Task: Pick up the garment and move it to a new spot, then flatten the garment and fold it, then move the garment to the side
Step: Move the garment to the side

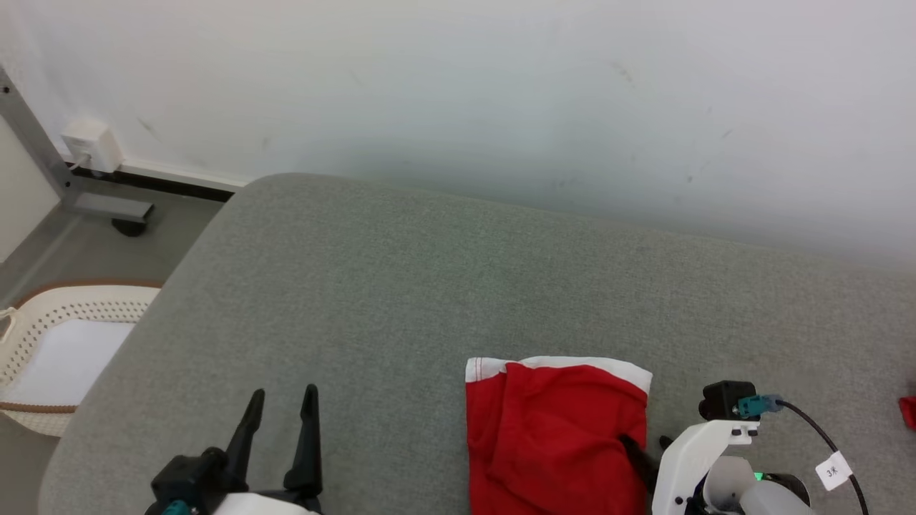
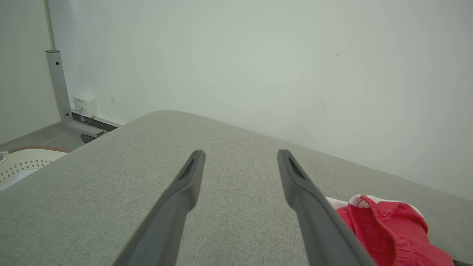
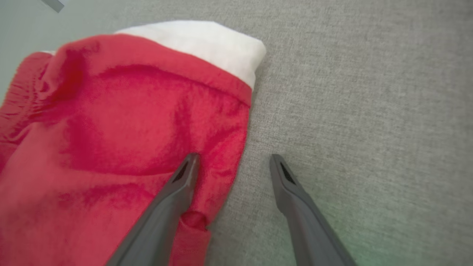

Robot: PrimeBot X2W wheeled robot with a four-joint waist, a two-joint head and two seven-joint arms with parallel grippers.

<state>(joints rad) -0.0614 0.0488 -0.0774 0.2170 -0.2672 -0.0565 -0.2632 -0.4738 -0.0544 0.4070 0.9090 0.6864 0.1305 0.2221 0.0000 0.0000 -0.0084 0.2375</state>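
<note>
The red garment, white-banded along its far edge, lies at the near right of the grey fabric-covered desk. The right hand, released, straddles the garment's right edge: one finger over red cloth, the other over bare desk. The left hand, likewise released and empty, hovers well apart at the near left.

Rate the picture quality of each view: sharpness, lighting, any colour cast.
Head view: soft, even light, no hard shadows, red garment clear. Left wrist view: wall dims toward the corners, left gripper fingers out of focus. Right wrist view: red garment close and blurry, green tinge on the grey cushion lower right.
</note>
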